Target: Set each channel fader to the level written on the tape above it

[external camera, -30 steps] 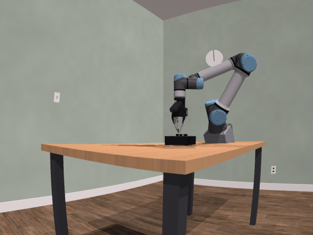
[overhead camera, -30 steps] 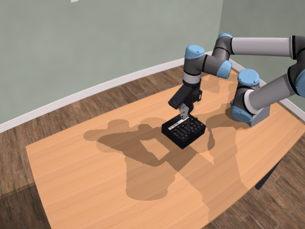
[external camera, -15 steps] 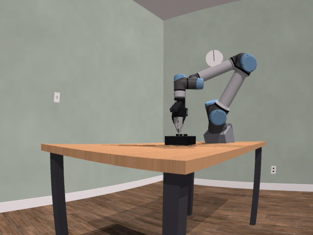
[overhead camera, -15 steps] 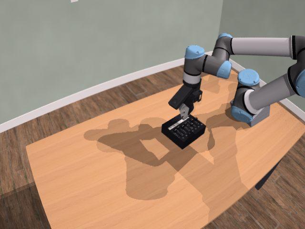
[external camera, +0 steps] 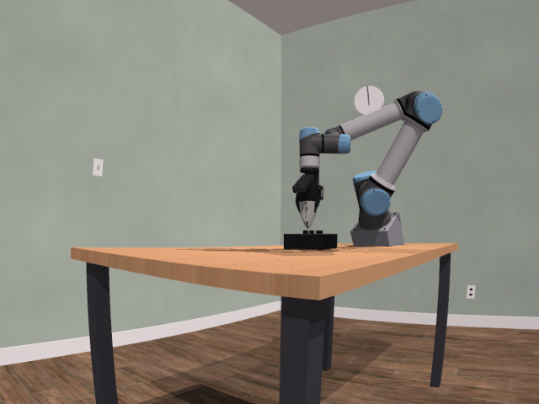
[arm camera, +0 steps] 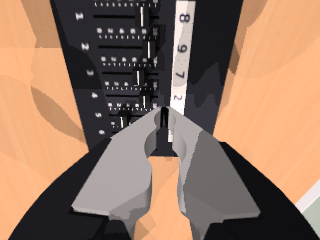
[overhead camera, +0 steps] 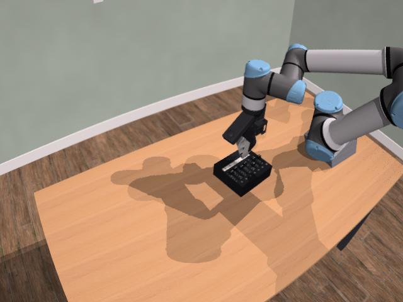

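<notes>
The black lighting desk (overhead camera: 242,172) sits on the wooden table; it also shows in the exterior view (external camera: 310,240) and fills the top of the wrist view (arm camera: 145,65). A white tape strip (arm camera: 181,55) along its edge reads 8, 9, 7, 2; the strip also shows in the top view (overhead camera: 235,162). Several fader caps sit in numbered slots, among them one in the top row (arm camera: 143,17) and one low down (arm camera: 122,121). My gripper (arm camera: 163,108) (overhead camera: 243,152) (external camera: 307,225) is shut, with its tips together just above the desk near the tape's end marked 2. The fingers hide the lowest part of the desk.
The arm's grey base (overhead camera: 338,149) stands on the table right of the desk. The table's near corner (external camera: 319,282) and right edge (overhead camera: 374,207) drop off to the wooden floor.
</notes>
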Robot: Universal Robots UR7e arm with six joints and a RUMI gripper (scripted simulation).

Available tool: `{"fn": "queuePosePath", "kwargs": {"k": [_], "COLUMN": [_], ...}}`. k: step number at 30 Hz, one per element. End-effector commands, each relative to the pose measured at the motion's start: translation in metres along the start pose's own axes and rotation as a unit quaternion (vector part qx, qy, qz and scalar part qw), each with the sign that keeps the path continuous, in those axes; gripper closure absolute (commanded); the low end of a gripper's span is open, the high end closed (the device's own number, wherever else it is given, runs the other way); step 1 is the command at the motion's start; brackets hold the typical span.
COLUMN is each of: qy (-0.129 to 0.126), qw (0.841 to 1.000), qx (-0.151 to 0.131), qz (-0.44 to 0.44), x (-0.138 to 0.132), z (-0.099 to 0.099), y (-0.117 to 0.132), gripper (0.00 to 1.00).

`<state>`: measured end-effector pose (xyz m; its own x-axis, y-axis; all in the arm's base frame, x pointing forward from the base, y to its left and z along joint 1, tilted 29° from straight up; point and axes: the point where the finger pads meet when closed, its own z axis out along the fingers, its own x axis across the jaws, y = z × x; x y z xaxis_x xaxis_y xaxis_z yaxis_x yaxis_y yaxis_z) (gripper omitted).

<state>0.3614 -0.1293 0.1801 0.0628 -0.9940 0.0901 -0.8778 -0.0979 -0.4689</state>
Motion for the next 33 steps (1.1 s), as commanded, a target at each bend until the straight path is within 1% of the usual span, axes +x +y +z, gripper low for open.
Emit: {"fn": "queuePosePath", "kwargs": {"k": [1, 19, 33], "qy": [0.0, 0.0, 0.0], "qw": [1.0, 1.0, 1.0], "qx": [0.0, 0.0, 0.0], "qz": [-0.001, -0.001, -0.001], "x": [-0.0016, -0.0016, -0.0016], "z": [0.0003, 0.0008, 0.0085], "y": [0.0001, 0.0001, 0.0001], "gripper": [1.0, 1.0, 1.0]}}
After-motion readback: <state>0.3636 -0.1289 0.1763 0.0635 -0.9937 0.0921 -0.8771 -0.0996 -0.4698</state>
